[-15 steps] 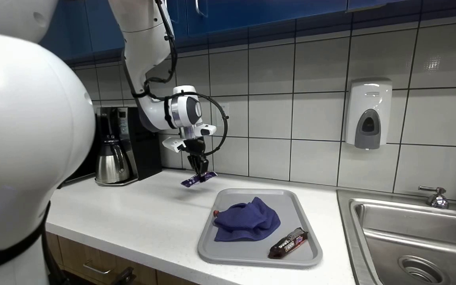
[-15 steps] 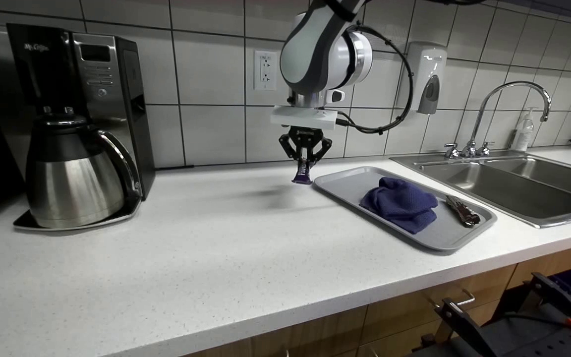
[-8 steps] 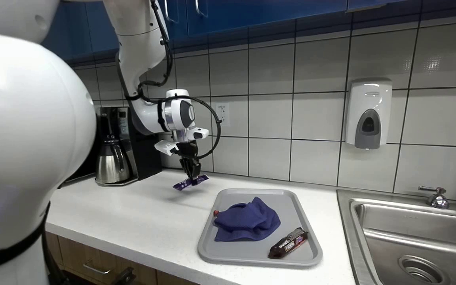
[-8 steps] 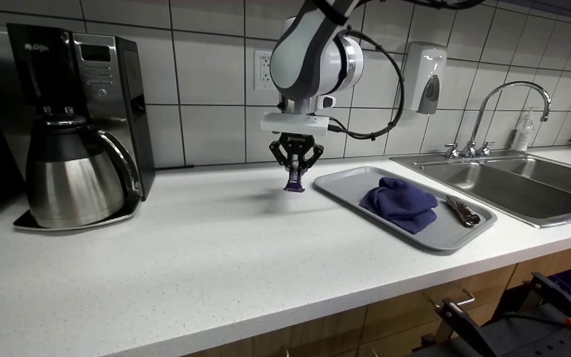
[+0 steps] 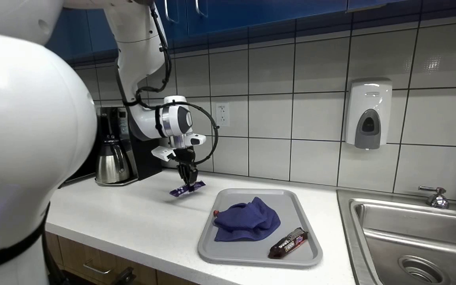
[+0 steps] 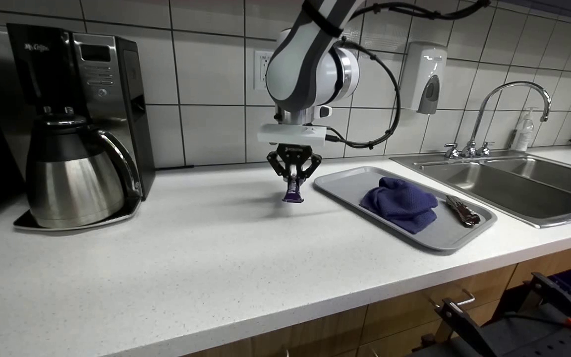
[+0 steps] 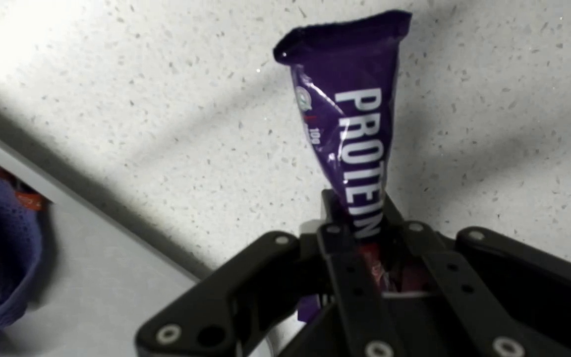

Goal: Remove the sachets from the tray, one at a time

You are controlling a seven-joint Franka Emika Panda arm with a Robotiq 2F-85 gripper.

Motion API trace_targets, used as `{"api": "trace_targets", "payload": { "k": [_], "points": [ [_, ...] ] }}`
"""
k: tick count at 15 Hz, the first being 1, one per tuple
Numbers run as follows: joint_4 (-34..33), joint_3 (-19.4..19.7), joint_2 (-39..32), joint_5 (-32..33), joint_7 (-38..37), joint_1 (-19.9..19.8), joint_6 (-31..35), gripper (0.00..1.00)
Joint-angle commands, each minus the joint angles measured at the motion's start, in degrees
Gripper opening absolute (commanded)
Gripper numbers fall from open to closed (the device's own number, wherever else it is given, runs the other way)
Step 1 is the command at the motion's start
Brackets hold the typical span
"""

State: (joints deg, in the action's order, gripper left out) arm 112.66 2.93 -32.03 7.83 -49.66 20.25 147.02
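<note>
A purple sachet [image 5: 178,192] with white PROTEIN lettering is pinched across its middle by my gripper [image 5: 189,184]. In the wrist view the sachet [image 7: 350,74] sticks out past the fingers, and its other end is mostly hidden behind them. It hangs a little above the white counter, beside the grey tray [image 5: 244,253]. A dark brown oblong sachet [image 5: 288,243] with a light mark lies on the tray; it also shows in an exterior view [image 6: 463,211]. A small red end [image 5: 215,213] pokes out from under the cloth; the rest of it is hidden.
A crumpled purple-blue cloth [image 5: 247,221] lies on the tray. A coffee maker with a steel jug [image 6: 75,173] stands on the counter at one side. A steel sink [image 5: 430,241] lies past the tray. A tiled wall [image 6: 216,129] stands close behind the arm.
My gripper has moved down toward the counter and farther from the tray, toward the coffee maker, with the purple sachet still in it. The tray and its contents have not moved.
</note>
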Motion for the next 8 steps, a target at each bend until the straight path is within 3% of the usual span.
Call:
{"api": "trace_targets", "payload": {
  "k": [1,8],
  "points": [
    [-0.9,1.1,-0.9,1.0,-2.3,1.6,-0.7,0.05],
    [-1.7,1.4,-2.5,0.7,-2.9,2.4,-1.1,0.05]
  ]
}}
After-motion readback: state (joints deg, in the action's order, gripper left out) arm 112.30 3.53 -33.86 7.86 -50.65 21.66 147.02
